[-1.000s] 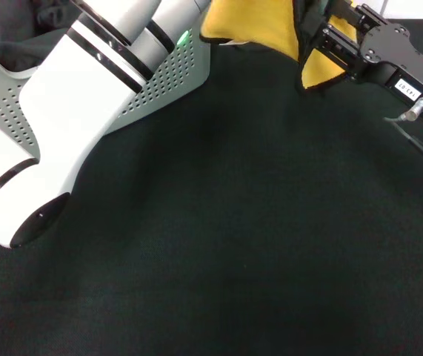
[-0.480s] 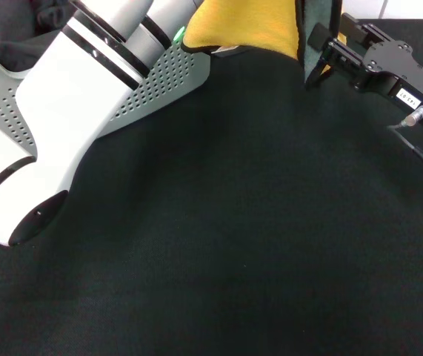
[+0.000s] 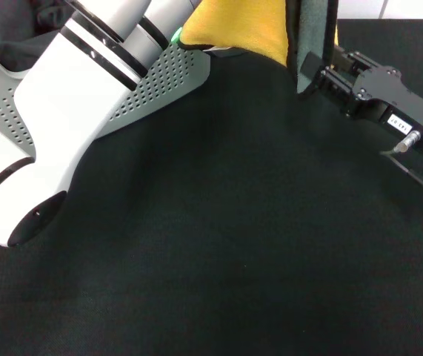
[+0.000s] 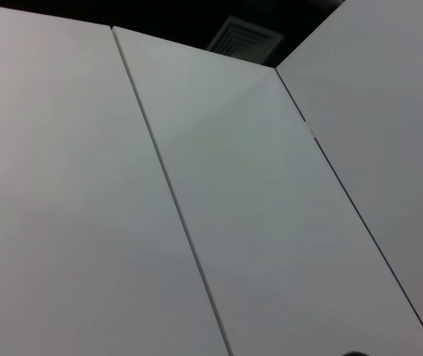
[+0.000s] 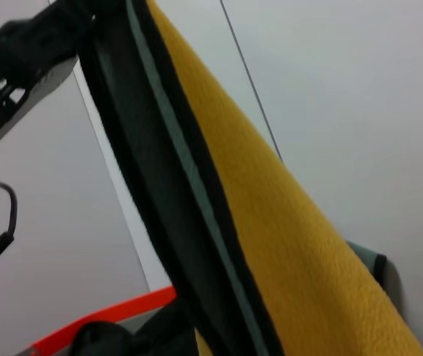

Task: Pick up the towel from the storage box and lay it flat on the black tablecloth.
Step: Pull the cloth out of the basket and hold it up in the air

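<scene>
Wide, plain black tablecloth: spread across the work surface. Light grey perforated plastic storage box: set at its far left. Fleecy towel, yellow face, grey-green back, black edging: held aloft at the far edge. Black right gripper: still closing on the towel's edge, fingertips obscured. Left gripper: unseen beyond its white arm.

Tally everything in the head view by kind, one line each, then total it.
Towel: 1
Storage box: 1
Black tablecloth: 1
Dark clothing: 1
Robot arms, left arm and right gripper: 2
Total: 6
</scene>
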`<state>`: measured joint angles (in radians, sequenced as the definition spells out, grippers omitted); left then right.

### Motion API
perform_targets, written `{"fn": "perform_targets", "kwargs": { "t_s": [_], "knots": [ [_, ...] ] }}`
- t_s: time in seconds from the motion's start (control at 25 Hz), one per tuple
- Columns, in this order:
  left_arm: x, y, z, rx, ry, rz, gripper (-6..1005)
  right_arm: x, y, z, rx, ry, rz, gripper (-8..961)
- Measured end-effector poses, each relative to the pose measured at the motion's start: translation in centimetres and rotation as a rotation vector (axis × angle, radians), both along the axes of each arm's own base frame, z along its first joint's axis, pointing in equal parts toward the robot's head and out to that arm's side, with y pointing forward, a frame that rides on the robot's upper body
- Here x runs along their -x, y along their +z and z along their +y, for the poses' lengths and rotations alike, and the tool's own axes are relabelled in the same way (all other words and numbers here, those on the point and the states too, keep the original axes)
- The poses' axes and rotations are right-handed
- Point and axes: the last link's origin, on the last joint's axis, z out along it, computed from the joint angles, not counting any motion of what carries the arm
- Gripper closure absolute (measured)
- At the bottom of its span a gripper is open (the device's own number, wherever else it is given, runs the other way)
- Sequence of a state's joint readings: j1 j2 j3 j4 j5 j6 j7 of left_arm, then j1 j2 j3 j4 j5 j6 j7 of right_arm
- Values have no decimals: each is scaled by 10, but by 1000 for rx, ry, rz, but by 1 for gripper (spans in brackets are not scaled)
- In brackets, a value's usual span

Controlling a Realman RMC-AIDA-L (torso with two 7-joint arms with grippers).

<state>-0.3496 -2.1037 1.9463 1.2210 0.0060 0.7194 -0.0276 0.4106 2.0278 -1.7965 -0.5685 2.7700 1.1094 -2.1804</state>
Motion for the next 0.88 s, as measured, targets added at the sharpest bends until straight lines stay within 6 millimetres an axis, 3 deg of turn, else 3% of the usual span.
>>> {"fn": "perform_targets", "kwargs": {
  "t_s": [0.88],
  "knots": [
    [0, 0, 1, 5, 7, -10, 980, -7, -10, -8, 49, -15, -17, 687]
  ]
}}
